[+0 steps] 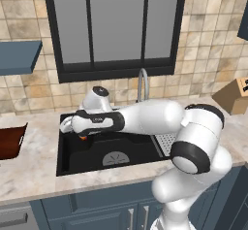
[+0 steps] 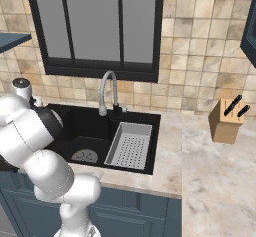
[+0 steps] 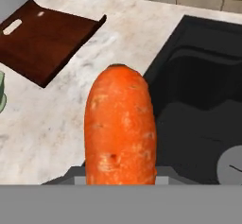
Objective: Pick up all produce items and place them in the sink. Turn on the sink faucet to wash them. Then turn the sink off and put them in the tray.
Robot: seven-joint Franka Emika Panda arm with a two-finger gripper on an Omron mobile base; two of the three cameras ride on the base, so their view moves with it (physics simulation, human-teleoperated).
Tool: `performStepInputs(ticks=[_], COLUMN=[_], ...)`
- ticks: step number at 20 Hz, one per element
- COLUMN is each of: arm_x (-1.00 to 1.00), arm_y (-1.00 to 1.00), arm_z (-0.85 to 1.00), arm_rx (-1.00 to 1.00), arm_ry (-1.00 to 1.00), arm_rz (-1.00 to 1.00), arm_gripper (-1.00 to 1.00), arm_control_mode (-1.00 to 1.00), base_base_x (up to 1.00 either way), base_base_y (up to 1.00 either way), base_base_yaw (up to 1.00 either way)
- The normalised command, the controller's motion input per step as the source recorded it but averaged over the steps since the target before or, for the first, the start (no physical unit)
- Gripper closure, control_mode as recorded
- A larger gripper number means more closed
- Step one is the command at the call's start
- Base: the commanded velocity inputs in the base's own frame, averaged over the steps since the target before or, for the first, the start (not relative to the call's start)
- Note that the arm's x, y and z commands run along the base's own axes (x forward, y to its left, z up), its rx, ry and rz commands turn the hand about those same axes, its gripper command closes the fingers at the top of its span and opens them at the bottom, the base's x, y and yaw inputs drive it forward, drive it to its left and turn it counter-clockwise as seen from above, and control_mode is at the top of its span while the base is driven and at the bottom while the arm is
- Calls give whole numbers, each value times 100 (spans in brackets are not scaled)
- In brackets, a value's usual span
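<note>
The arm (image 1: 150, 117) is all glossy white shells, chunky and rounded like stacked capsules, with black bands at the joints. Biggest black ring sits at about 4 o'clock in the left base view. The hand end (image 1: 94, 121) has a dark casing with a small pale marking on it.

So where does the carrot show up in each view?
Left base view: the carrot is a small orange bit under the gripper, over the sink's left end.
Right base view: can't find it.
Hand view: carrot fills the centre.
Shared landmark: the drain disc.
</note>
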Motion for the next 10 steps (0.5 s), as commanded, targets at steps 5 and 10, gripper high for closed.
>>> performStepInputs(ticks=[5, 10], arm_x=[0, 0], arm_y=[48, 52], arm_z=[6, 22], arm_rx=[-1, -18], arm_ry=[0, -2], arm_rz=[32, 23], arm_gripper=[100, 100], arm_control_mode=[-100, -100], base_base_x=[0, 0], base_base_y=[0, 0], base_base_yaw=[0, 0])
